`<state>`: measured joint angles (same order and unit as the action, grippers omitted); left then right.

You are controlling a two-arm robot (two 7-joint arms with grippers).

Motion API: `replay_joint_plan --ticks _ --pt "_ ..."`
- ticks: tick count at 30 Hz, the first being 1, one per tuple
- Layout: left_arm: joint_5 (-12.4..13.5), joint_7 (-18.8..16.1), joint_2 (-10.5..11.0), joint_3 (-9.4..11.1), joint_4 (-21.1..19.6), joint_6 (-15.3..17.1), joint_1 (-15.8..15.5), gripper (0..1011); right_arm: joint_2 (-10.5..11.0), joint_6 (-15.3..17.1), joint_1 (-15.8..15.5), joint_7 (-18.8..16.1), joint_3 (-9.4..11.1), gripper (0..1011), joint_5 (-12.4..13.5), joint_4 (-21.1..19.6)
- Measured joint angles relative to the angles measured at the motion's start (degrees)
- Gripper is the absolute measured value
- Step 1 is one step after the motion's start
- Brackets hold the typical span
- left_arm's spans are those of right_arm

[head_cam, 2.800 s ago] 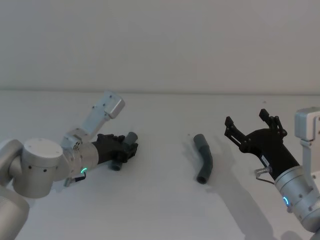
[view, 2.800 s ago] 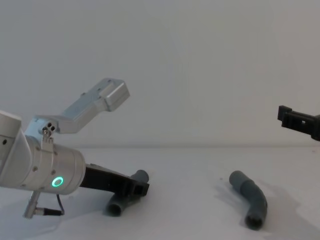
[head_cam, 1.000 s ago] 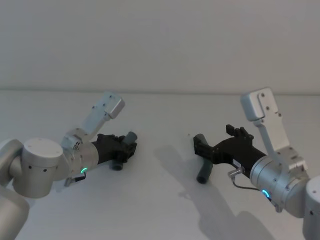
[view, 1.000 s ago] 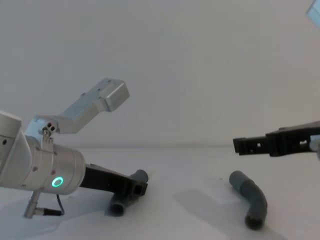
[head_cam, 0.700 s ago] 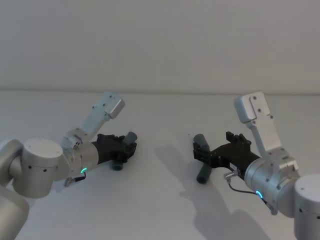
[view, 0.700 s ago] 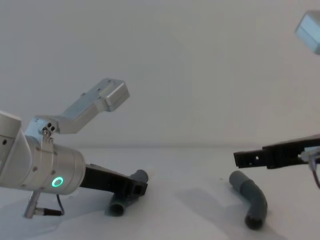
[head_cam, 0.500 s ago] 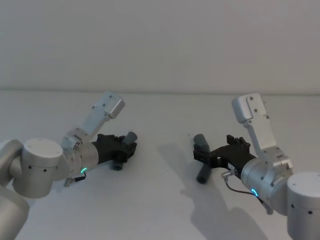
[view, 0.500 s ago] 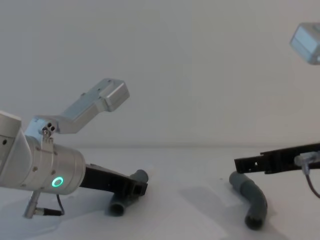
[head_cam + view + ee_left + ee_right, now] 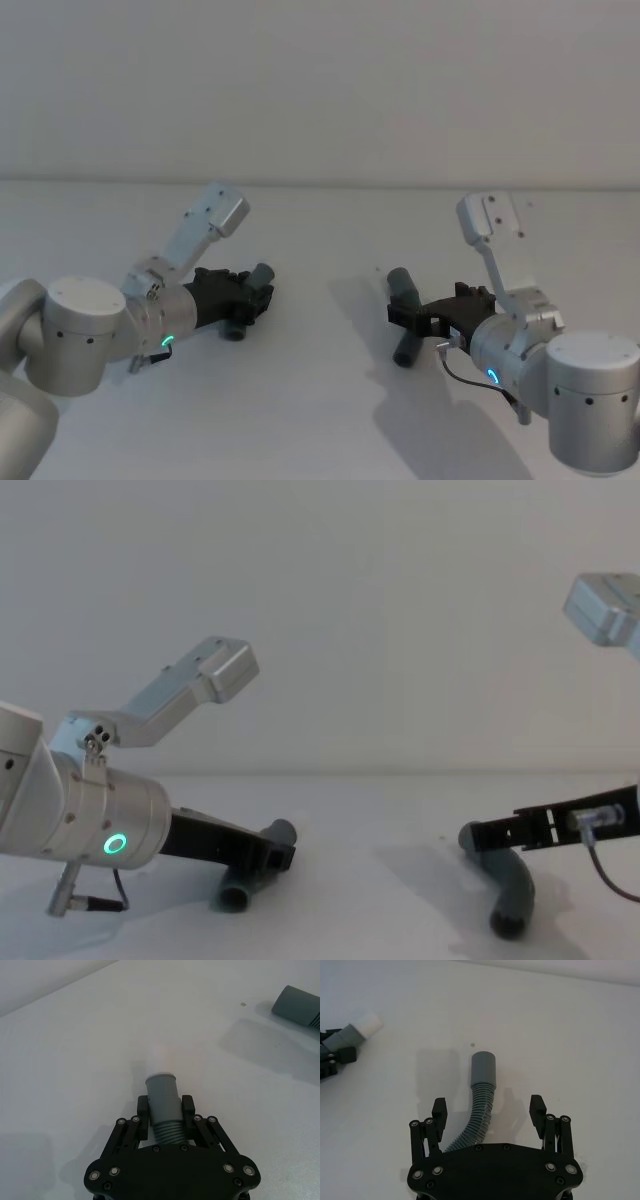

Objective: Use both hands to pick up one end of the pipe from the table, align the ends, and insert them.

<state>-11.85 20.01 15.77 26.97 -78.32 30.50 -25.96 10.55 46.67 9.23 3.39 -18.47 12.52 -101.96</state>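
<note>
From the head view, the left gripper (image 9: 250, 295) lies low at the left of the table (image 9: 320, 410), clamped on the spigot piece (image 9: 262, 272). The right gripper (image 9: 415, 315) sits at the right, jaws apart over the cuffed piece (image 9: 403, 285), which lies flat. The step in hand looks like the right-hand grasp. It should close on the ribs just behind the cuff, leaving the socket mouth free. In the left wrist view, the fingers (image 9: 187, 1107) pinch the smooth end piece squarely, and its pale-rimmed tip projects beyond them. In the right wrist view, the fingertips (image 9: 439, 1110) stand on either side of the ribbed hose, touching nothing. The smooth round cuff (image 9: 484, 1067) reaches past them. Since the hose curves off under the palm, centring matters before closing. The ribs probably flex, so a moderate squeeze seems wise. In the chest view, the right arm comes in just above the table. The matte dark-grey elbow bends toward the near side.
</note>
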Motion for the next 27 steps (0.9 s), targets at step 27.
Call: replay_joint_plan --ticks 27 --pt "0.0 0.0 0.0 0.0 0.0 0.0 0.0 372 -4.64 3.76 2.54 3.34 1.45 1000 -1.7 5.53"
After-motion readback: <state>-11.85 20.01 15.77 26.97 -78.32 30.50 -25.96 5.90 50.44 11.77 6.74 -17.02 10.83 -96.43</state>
